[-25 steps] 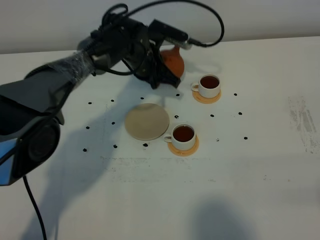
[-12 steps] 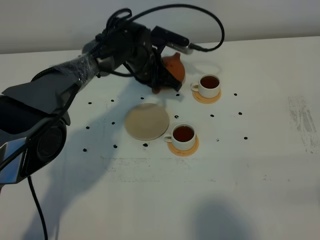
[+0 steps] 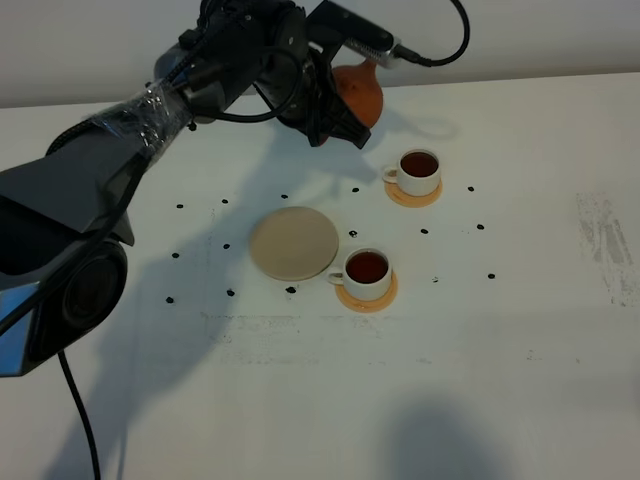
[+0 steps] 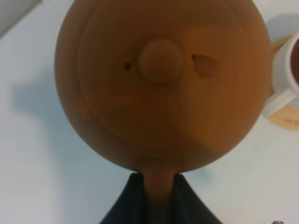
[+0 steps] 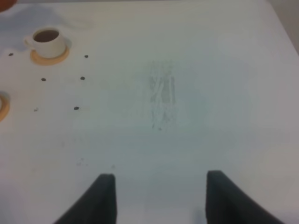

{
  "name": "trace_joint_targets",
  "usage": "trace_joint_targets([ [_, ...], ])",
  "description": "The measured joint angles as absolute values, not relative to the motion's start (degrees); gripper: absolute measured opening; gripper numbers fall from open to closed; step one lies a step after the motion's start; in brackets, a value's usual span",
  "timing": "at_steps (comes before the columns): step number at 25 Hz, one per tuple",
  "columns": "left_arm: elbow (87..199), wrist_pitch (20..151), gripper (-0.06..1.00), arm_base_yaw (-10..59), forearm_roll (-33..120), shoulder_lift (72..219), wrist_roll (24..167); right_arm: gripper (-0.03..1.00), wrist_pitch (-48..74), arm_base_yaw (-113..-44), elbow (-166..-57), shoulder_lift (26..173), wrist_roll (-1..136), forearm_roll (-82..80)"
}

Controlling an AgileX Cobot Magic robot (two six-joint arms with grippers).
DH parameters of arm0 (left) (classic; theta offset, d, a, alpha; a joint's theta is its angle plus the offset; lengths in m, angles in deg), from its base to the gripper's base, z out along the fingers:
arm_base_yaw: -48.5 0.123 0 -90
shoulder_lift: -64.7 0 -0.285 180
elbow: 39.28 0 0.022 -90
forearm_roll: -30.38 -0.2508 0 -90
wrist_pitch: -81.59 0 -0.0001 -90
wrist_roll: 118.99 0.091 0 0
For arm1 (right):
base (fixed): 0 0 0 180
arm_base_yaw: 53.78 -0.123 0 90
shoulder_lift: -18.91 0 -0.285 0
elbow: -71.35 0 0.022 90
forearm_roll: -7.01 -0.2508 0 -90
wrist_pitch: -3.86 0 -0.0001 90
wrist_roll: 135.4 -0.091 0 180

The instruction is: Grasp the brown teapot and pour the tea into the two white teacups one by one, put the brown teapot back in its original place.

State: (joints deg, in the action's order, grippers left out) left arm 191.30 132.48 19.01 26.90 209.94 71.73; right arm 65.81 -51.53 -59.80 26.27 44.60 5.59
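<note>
My left gripper (image 3: 335,118) is shut on the handle of the brown teapot (image 3: 358,92) and holds it in the air at the back of the table, left of and behind the far cup. The left wrist view shows the teapot (image 4: 161,79) from above, lid and knob up, its handle between my dark fingers (image 4: 128,200). Two white teacups hold dark tea: the far one (image 3: 417,171) and the near one (image 3: 366,272), each on an orange-tan coaster. The beige disc coaster (image 3: 294,243) lies bare. My right gripper (image 5: 156,198) is open over bare table.
Small black dots (image 3: 225,246) mark the white table around the coaster and cups. A scuffed grey patch (image 3: 605,240) lies at the right, also in the right wrist view (image 5: 162,93). A black cable (image 3: 440,40) loops above the left arm.
My left gripper has lifted the teapot up and back, away from the far cup, and turned it closer to upright. The cups, coaster and right gripper have not moved.
</note>
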Motion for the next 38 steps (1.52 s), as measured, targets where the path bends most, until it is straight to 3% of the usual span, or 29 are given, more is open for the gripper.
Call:
trace_joint_targets([
  [3, 188.67, 130.35, 0.1, 18.67, 26.63, 207.96, 71.99, 0.45, 65.81, -51.53, -59.8, 26.27, 44.6, 5.59],
  [11, 165.78, 119.8, 0.1, 18.48, 26.56, 198.34, 72.2, 0.45, 65.81, -51.53, -59.8, 26.27, 44.6, 5.59],
  [23, 145.89, 118.07, 0.1, 18.48, 26.56, 179.93, 70.21, 0.45, 65.81, -51.53, -59.8, 26.27, 44.6, 5.59],
  [38, 137.48, 114.78, 0.1, 20.44, 28.07, 182.88, 67.5, 0.44, 65.81, -51.53, -59.8, 26.27, 44.6, 5.55],
])
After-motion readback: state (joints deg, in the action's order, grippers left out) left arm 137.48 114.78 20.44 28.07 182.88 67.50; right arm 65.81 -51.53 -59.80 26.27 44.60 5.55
